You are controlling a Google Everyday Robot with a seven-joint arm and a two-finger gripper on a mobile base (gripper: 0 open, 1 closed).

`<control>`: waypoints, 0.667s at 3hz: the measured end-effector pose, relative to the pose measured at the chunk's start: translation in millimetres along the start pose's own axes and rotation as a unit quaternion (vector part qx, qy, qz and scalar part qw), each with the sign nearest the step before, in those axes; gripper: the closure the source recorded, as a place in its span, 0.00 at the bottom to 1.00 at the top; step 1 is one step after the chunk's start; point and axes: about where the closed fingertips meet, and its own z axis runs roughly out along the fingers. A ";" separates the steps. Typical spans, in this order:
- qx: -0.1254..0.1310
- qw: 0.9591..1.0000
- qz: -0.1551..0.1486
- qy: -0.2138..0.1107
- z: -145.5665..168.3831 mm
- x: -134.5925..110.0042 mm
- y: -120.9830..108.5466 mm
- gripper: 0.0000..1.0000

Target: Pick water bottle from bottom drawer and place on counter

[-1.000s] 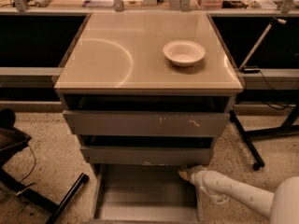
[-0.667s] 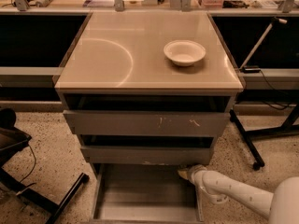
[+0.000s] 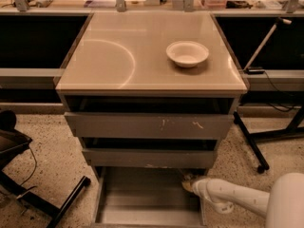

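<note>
Water bottle stayed unseen; my tool (image 3: pixel 188 185) had moved slightly, lower right of frame in bottom drawer (image 3: pixel 142 201); couldn't tell its grip, pick pending.

No legible txt; gripper (image 3: pixel 189 185) in bottom drawer (image 3: pixel 142 201), rt rear

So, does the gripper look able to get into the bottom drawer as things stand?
Probably yes. The bottom drawer stands pulled out and open on top, and the gripper sits at its back right corner, just under the middle drawer front, which crowds it from above.
</note>
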 end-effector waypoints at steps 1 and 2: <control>0.012 0.999 0.028 0.026 -34.2 37.4 14.1 1.00; 0.064 0.996 0.049 0.029 -94.7 50.0 9.5 1.00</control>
